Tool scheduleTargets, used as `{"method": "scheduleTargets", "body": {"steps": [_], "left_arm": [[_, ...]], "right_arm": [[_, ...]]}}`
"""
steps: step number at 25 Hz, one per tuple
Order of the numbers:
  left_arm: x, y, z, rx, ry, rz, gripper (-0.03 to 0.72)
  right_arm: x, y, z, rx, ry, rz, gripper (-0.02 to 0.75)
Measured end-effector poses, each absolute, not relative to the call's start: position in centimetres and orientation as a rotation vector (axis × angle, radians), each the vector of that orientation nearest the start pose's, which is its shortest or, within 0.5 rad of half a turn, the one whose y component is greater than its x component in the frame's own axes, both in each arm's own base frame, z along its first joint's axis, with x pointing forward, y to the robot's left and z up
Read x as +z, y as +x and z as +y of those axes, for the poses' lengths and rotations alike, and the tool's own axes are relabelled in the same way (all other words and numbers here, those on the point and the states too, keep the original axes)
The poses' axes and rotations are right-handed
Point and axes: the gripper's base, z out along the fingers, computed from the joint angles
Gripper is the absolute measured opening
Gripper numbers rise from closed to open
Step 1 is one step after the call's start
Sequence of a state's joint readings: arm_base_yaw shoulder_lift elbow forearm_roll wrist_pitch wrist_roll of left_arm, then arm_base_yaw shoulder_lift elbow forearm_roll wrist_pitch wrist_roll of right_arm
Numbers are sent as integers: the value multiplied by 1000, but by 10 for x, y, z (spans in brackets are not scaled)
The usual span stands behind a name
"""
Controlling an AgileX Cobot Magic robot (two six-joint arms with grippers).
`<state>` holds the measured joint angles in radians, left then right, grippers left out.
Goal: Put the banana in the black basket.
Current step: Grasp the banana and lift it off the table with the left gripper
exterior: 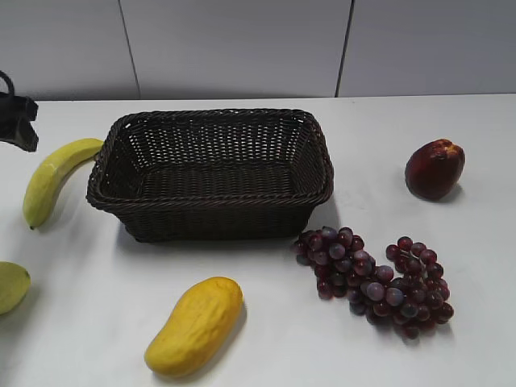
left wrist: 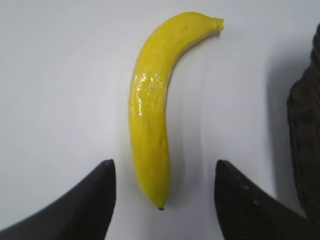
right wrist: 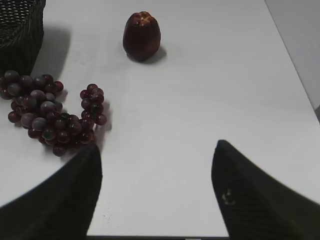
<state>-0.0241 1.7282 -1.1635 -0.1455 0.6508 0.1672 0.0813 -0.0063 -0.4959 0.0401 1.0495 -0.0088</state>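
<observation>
The banana (exterior: 55,180) lies on the white table left of the black basket (exterior: 214,121), close to its left rim. In the left wrist view the banana (left wrist: 150,115) runs lengthwise, its near tip between my open left gripper's fingers (left wrist: 164,172), which hover above it without touching. The basket's edge (left wrist: 306,130) shows at the right. Part of the left arm (exterior: 16,119) shows at the exterior view's left edge. My right gripper (right wrist: 156,160) is open and empty over bare table. The basket is empty.
A plump yellow-orange mango (exterior: 196,324) lies in front of the basket. A pale green fruit (exterior: 11,285) sits at the left edge. Purple grapes (exterior: 375,282) and a dark red apple (exterior: 434,168) lie to the right, also in the right wrist view (right wrist: 50,112) (right wrist: 142,36).
</observation>
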Motion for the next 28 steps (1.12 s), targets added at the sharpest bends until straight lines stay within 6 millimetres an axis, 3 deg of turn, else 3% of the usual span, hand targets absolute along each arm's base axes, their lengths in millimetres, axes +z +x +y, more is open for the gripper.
{"method": "scheduleTargets", "body": {"steps": [10,16,28], "left_arm": [[170,394,-17,-96,165,2794,611],[153,414,-17,-86,180,2805,611],[125,427,-16,-71,206,2854,606]], "right_arm": [[277,-5,3,94,-93,2029,551],[277,-5,3,94,-93,2029,551],[277,-5,3,94,-93,2029,551]]}}
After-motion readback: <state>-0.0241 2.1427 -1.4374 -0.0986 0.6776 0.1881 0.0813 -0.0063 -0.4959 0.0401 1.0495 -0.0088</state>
